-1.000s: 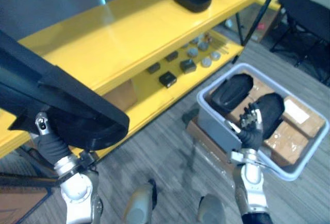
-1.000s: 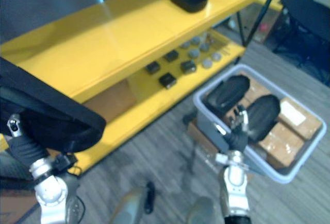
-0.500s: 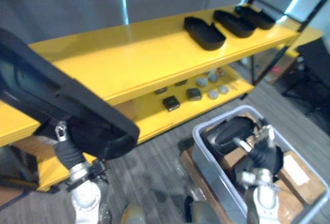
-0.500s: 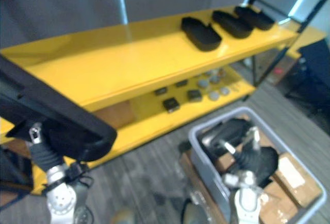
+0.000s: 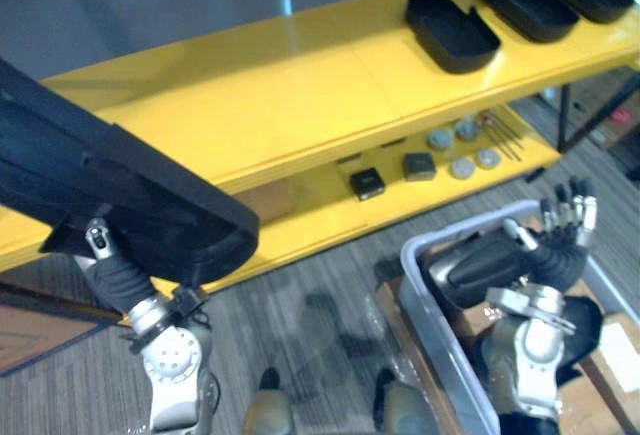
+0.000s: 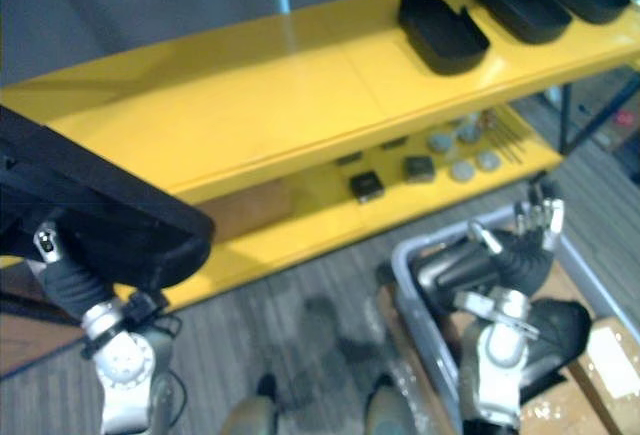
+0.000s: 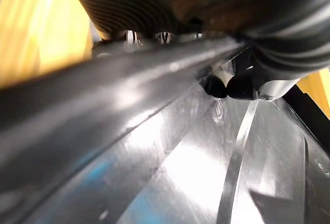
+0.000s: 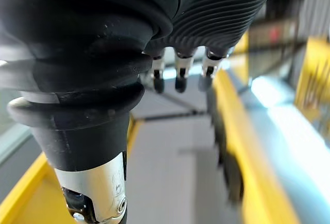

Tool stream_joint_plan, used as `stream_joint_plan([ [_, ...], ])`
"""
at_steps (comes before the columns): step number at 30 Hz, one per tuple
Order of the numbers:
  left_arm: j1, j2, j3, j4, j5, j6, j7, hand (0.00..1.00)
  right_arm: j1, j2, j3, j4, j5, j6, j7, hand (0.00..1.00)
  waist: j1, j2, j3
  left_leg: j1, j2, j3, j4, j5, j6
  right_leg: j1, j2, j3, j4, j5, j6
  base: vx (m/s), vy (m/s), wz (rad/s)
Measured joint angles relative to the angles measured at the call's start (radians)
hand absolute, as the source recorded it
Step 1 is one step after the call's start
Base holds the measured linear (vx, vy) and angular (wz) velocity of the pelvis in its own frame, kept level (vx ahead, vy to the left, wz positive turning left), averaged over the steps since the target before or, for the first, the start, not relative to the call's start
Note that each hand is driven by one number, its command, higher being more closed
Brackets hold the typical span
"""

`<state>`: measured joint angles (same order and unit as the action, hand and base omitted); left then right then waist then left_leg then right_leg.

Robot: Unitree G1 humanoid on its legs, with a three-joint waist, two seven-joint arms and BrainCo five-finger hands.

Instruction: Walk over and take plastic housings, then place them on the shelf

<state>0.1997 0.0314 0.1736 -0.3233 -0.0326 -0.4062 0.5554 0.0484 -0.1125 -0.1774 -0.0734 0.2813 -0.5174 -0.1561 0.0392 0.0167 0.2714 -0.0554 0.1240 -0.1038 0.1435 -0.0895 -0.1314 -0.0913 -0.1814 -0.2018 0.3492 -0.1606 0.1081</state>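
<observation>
My left hand [image 5: 112, 267] is shut on a large black plastic housing [image 5: 100, 185] and holds it at the lower left, in front of the yellow shelf [image 5: 300, 85]. In the left wrist view the housing's glossy rim [image 7: 154, 80] runs between the fingers and the thumb [image 7: 242, 86]. My right hand [image 5: 560, 243] is open, fingers pointing up, and holds nothing. It hangs over a grey bin [image 5: 428, 290] at the lower right. Another black housing [image 5: 480, 260] lies in that bin. Three black housings [image 5: 452, 30] lie in a row on the shelf's top level at the right.
The shelf's lower level [image 5: 330, 205] carries small dark blocks [image 5: 367, 182] and grey round parts [image 5: 462, 150]. Brown cardboard boxes [image 5: 620, 340] lie in the bin beside the housings. The shelf's top level is bare yellow from the middle to the left. Grey carpet floor [image 5: 320, 295] lies before the shelf.
The whole view has shifted with the camera, and the shelf and bin now stand nearer. My left hand keeps its hold on the housing. My right hand has risen over the bin.
</observation>
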Motion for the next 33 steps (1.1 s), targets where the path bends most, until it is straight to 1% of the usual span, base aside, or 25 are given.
stream_joint_plan([
  [1,0.007,0.0,0.009,0.0,0.002,0.0,-0.017,1.0,-0.008,0.0,0.004,-0.001,0.0,0.002,0.008,0.0,-0.001,-0.002,-0.002,0.0,-0.011,0.0,-0.01,0.015,0.015,0.019,-0.015,-0.029,-0.011,0.0,0.005,0.04,0.037,1.02],
  [2,0.011,0.0,0.011,-0.001,0.002,0.0,-0.029,1.0,-0.016,0.0,0.004,-0.001,0.0,0.007,0.012,0.0,-0.001,-0.001,-0.007,0.0,-0.02,0.0,-0.023,0.032,0.019,0.036,-0.027,-0.056,-0.021,0.002,0.008,0.04,0.027,0.81],
  [3,0.013,0.0,0.012,-0.004,0.001,0.0,-0.038,1.0,-0.024,0.0,0.004,0.0,0.0,0.014,0.015,0.0,0.001,-0.002,-0.009,0.0,-0.026,0.0,-0.034,0.047,0.02,0.046,-0.035,-0.074,-0.028,0.002,0.01,0.03,0.036,0.99],
  [4,0.016,0.0,0.011,-0.011,0.002,0.0,-0.067,1.0,-0.042,-0.002,0.007,0.003,0.0,0.024,0.029,0.0,0.001,-0.001,-0.018,-0.008,-0.039,0.004,-0.064,0.08,0.025,0.06,-0.05,-0.109,-0.037,0.002,0.01,0.02,0.031,0.81],
  [5,0.017,0.0,0.01,-0.013,0.002,-0.002,-0.076,1.0,-0.05,-0.002,0.01,0.005,0.0,0.026,0.033,0.0,0.003,0.0,-0.024,-0.011,-0.041,0.002,-0.079,0.093,0.024,0.059,-0.053,-0.121,-0.041,0.002,0.01,0.02,0.022,0.8],
  [7,0.019,0.0,0.011,-0.019,0.001,-0.003,-0.095,1.0,-0.1,-0.004,0.033,0.025,-0.001,0.046,0.066,0.0,0.009,0.003,-0.027,-0.012,-0.045,0.003,-0.12,0.128,0.025,0.058,-0.058,-0.137,-0.05,0.008,0.018,-0.01,0.004,0.35],
  [10,0.018,0.0,-0.001,-0.019,0.02,-0.002,-0.107,1.0,-0.131,-0.006,0.072,0.078,-0.001,0.059,0.098,0.0,0.006,0.006,-0.029,-0.007,-0.047,0.003,-0.144,0.145,0.024,0.059,-0.061,-0.147,-0.061,0.013,0.022,-0.03,0.001,0.07],
  [11,0.016,0.001,-0.001,-0.019,0.042,-0.001,-0.108,1.0,-0.132,-0.006,0.083,0.098,-0.002,0.061,0.103,0.0,0.003,0.01,-0.031,-0.004,-0.047,0.006,-0.156,0.152,0.025,0.06,-0.06,-0.147,-0.065,0.016,0.02,0.0,0.0,0.0],
  [13,0.016,0.003,0.0,-0.019,0.052,0.001,-0.119,1.0,-0.132,-0.009,0.089,0.115,-0.001,0.061,0.109,0.0,0.001,0.018,-0.037,0.003,-0.048,0.012,-0.174,0.161,0.024,0.06,-0.06,-0.143,-0.073,0.025,0.023,-0.02,0.008,-0.06],
  [16,0.017,0.005,0.003,-0.019,0.055,0.001,-0.128,1.0,-0.128,-0.026,0.101,0.13,-0.002,0.07,0.113,0.0,0.001,0.026,-0.045,0.012,-0.047,0.05,-0.183,0.162,0.025,0.059,-0.057,-0.119,-0.102,0.049,0.031,-0.01,0.021,-0.24],
  [17,0.017,0.009,0.006,-0.018,0.066,0.001,-0.127,1.0,-0.122,-0.034,0.101,0.134,-0.002,0.081,0.113,0.0,0.001,0.025,-0.047,0.022,-0.047,0.065,-0.189,0.162,0.025,0.06,-0.055,-0.1,-0.111,0.058,0.033,0.0,0.027,-0.32],
  [20,0.016,0.043,0.005,-0.018,0.091,0.001,-0.128,1.0,-0.075,-0.041,0.095,0.136,-0.002,0.087,0.111,0.0,-0.005,0.018,-0.061,0.027,-0.049,0.092,-0.187,0.159,0.026,0.06,-0.056,-0.088,-0.125,0.071,0.036,0.02,0.021,-0.21],
  [21,0.012,0.062,0.005,-0.014,0.091,0.001,-0.13,1.0,-0.046,-0.041,0.084,0.136,-0.002,0.088,0.107,0.0,-0.011,0.013,-0.061,0.038,-0.053,0.097,-0.186,0.153,0.028,0.061,-0.063,-0.081,-0.112,0.069,0.034,0.03,0.022,-0.13],
  [23,0.001,0.07,0.004,0.012,0.088,-0.001,-0.141,1.0,0.001,-0.034,0.049,0.136,-0.002,0.088,0.087,0.0,-0.031,0.007,-0.056,0.05,-0.065,0.099,-0.155,0.123,0.04,0.056,-0.083,-0.064,-0.044,0.065,0.029,0.0,0.037,-0.04],
  [24,-0.004,0.07,-0.001,0.035,0.087,-0.001,-0.155,1.0,0.043,-0.014,0.02,0.133,-0.003,0.088,0.066,0.0,-0.054,0.006,-0.048,0.06,-0.068,0.091,-0.121,0.093,0.046,0.036,-0.095,-0.027,0.065,0.065,0.026,-0.06,0.065,0.1],
  [25,-0.002,0.076,0.0,0.041,0.086,-0.001,-0.168,1.0,0.087,0.013,-0.007,0.118,-0.006,0.087,0.049,0.0,-0.062,-0.002,-0.042,0.074,-0.069,0.086,-0.093,0.069,0.046,0.012,-0.097,0.027,0.16,0.074,0.012,-0.07,0.067,0.06],
  [26,0.008,0.087,0.0,0.037,0.079,-0.003,-0.18,1.0,0.147,0.05,-0.039,0.101,-0.023,0.084,0.04,0.0,-0.067,-0.017,-0.036,0.095,-0.062,0.085,-0.077,0.049,0.047,-0.015,-0.086,0.085,0.251,0.096,-0.019,-0.08,0.026,0.03],
  [27,0.026,0.089,-0.001,0.022,0.072,-0.003,-0.187,1.0,0.191,0.078,-0.059,0.079,-0.023,0.084,0.029,0.0,-0.081,-0.023,-0.038,0.098,-0.045,0.085,-0.077,0.047,0.048,-0.042,-0.064,0.126,0.296,0.128,-0.037,-0.05,-0.03,0.0],
  [28,0.036,0.089,-0.003,0.012,0.071,-0.003,-0.187,1.0,0.205,0.089,-0.062,0.067,-0.022,0.083,0.024,0.0,-0.087,-0.023,-0.038,0.098,-0.033,0.087,-0.087,0.046,0.049,-0.05,-0.047,0.141,0.292,0.141,-0.041,-0.05,-0.052,0.05],
  [29,0.045,0.088,-0.018,0.006,0.071,-0.003,-0.187,1.0,0.227,0.104,-0.073,0.044,-0.022,0.082,0.024,0.0,-0.089,-0.026,-0.042,0.099,-0.018,0.089,-0.114,0.046,0.049,-0.041,-0.022,0.156,0.253,0.148,-0.041,-0.03,-0.034,0.05],
  [30,0.054,0.088,-0.031,0.003,0.07,-0.003,-0.187,1.0,0.246,0.117,-0.077,0.011,-0.022,0.079,0.024,0.0,-0.088,-0.036,-0.051,0.103,-0.012,0.103,-0.154,0.048,0.048,-0.017,-0.01,0.159,0.172,0.142,-0.044,0.0,0.0,0.0],
  [31,0.059,0.096,-0.031,-0.02,0.069,0.0,-0.187,1.0,0.259,0.144,-0.075,-0.048,-0.022,0.063,0.024,0.0,-0.084,-0.094,-0.06,0.057,-0.019,0.177,-0.08,0.038,0.07,0.021,-0.039,0.151,0.048,0.08,-0.046,0.07,-0.077,-0.15],
  [32,0.06,0.096,-0.04,-0.038,0.07,-0.001,-0.186,1.0,0.253,0.153,-0.073,-0.097,-0.021,0.041,0.024,0.0,-0.064,-0.112,-0.052,-0.003,-0.006,0.223,0.004,0.034,0.005,0.05,-0.057,0.126,-0.042,-0.009,0.037,0.04,-0.147,-0.29],
  [33,0.054,0.081,-0.043,-0.028,0.072,0.002,-0.185,1.0,0.231,0.149,-0.074,-0.094,-0.021,0.044,0.023,0.0,-0.061,-0.116,-0.041,-0.003,-0.007,0.225,0.009,0.03,0.0,0.06,-0.054,0.123,-0.062,0.0,0.062,-0.03,-0.175,-0.11],
])
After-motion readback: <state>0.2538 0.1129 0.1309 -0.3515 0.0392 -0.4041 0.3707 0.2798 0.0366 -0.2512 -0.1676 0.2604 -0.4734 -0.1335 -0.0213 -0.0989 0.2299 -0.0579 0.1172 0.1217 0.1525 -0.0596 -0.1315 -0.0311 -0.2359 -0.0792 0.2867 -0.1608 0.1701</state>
